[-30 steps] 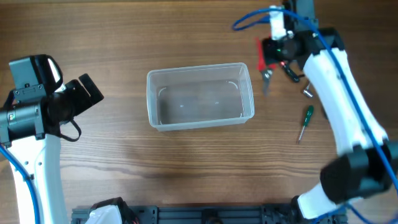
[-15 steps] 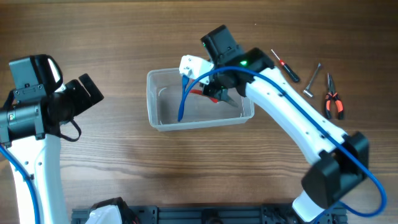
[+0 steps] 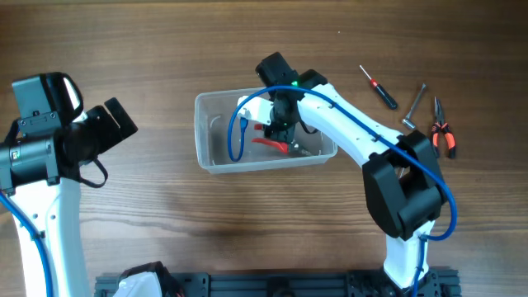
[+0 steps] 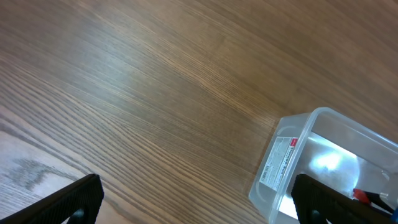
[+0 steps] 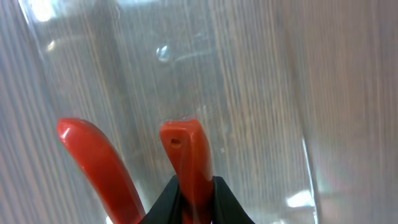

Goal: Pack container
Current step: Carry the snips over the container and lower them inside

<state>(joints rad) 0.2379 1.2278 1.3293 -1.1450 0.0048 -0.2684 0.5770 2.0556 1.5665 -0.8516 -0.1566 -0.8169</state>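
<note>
Right gripper (image 3: 278,134): pinching one handle of the red pliers (image 5: 186,155). Its black fingers (image 5: 166,200) press that handle from both sides, low inside the tub.
Red pliers: the two handles are splayed apart, and the second one stands free to the left in the right wrist view. From overhead the metal head points toward the right end of the tub. Whether it touches the floor, I cannot tell.
Container (image 3: 199,124): a clear tub at the middle of the table (image 3: 165,223), its long side running left to right. The right arm (image 3: 351,125) reaches in over its far rim from the right.
Left gripper (image 3: 122,120): spread wide with nothing between the fingers (image 4: 68,202), well to the left of the container.
Container from the left wrist: its left end shows, with a white label (image 4: 281,163) on the wall.
Loose tools: these lie on the wood at the far right, apart from the tub.
Screwdriver (image 3: 378,87): red-handled and nearest the tub.
Slim metal tool (image 3: 415,103): its kind is too small to tell.
Orange-and-black pliers (image 3: 442,136): furthest right.
</note>
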